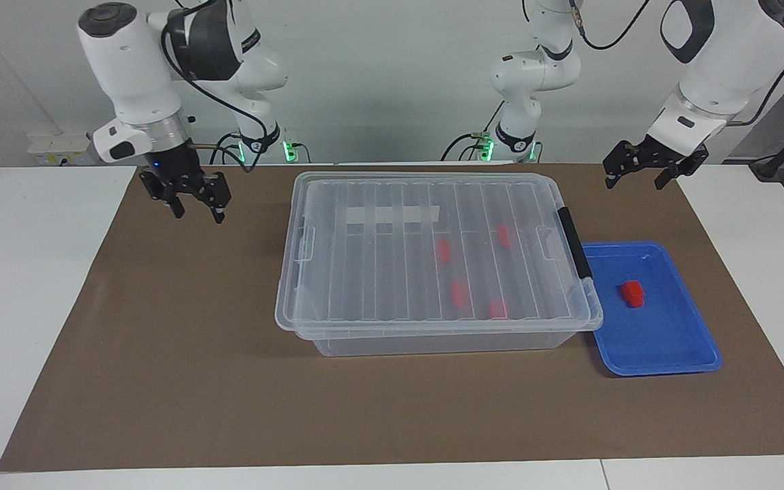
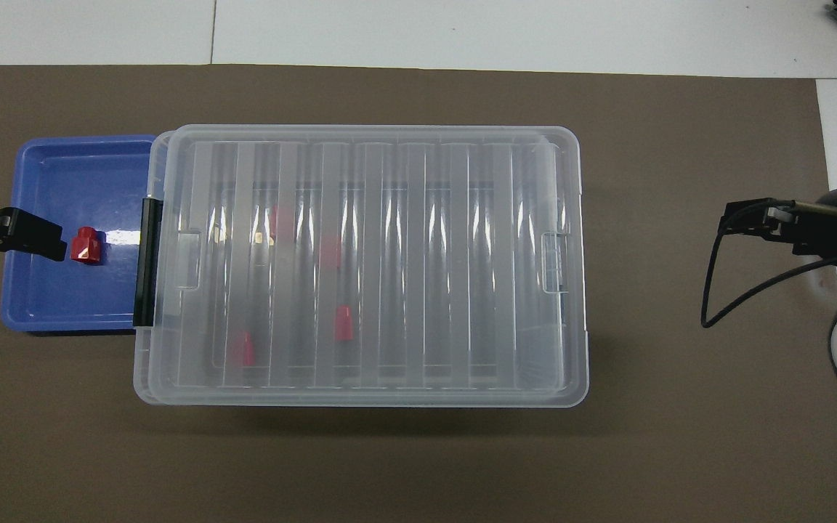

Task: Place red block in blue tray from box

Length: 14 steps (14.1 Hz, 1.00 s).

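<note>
The box (image 1: 378, 272) stands shut in the middle of the brown mat, its ribbed clear lid on; it also shows in the overhead view (image 2: 426, 254). Several red blocks show through the lid, one in each view marked here (image 1: 459, 293) (image 2: 344, 322). One more red block (image 1: 632, 292) lies in the blue tray (image 1: 678, 340), which sits against the box at the left arm's end; block (image 2: 86, 245) and tray (image 2: 55, 305) also show from overhead. My left gripper (image 1: 637, 180) is open and empty, raised over the tray. My right gripper (image 1: 198, 209) is open and empty, raised over the mat.
A black latch (image 1: 574, 241) clasps the box's end beside the tray. A white glare strip (image 1: 392, 215) shows on the lid. The brown mat (image 1: 160, 354) covers the white table (image 1: 24, 286) around the box.
</note>
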Each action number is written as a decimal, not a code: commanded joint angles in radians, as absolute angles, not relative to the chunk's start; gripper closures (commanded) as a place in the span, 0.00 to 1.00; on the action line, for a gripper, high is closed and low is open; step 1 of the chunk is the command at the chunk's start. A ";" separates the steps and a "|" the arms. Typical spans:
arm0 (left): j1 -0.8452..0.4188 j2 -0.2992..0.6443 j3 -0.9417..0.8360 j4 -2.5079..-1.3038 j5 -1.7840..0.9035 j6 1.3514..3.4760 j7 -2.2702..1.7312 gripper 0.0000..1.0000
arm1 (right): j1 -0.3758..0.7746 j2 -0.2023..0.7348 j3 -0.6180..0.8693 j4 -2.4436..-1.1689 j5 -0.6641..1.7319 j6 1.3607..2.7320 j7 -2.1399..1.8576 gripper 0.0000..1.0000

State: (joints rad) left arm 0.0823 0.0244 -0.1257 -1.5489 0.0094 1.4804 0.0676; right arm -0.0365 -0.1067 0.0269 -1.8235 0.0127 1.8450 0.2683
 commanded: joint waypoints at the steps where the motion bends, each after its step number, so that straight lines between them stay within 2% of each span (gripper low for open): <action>1: 0.060 0.000 -0.118 -1.568 0.000 1.486 0.069 0.00 | -0.055 -0.026 0.035 -1.648 0.009 1.699 0.270 0.00; 4: 0.057 -0.002 -0.118 -1.568 -0.002 1.483 0.063 0.00 | -0.052 0.009 0.037 -1.531 0.009 1.596 0.271 0.00; 8: 0.067 -0.003 -0.117 -1.568 -0.002 1.483 0.061 0.00 | -0.035 -0.018 0.048 -1.548 0.009 1.552 0.268 0.00; 14: 0.071 -0.005 -0.112 -1.568 0.000 1.482 0.061 0.00 | -0.015 -0.011 0.052 -1.534 0.005 1.517 0.245 0.00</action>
State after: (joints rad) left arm 0.0706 0.0161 -0.1173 -1.5489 0.0093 1.4803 0.0677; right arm -0.0184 -0.0206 0.0466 -1.5614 0.0123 1.5440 0.2661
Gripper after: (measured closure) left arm 0.000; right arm 0.000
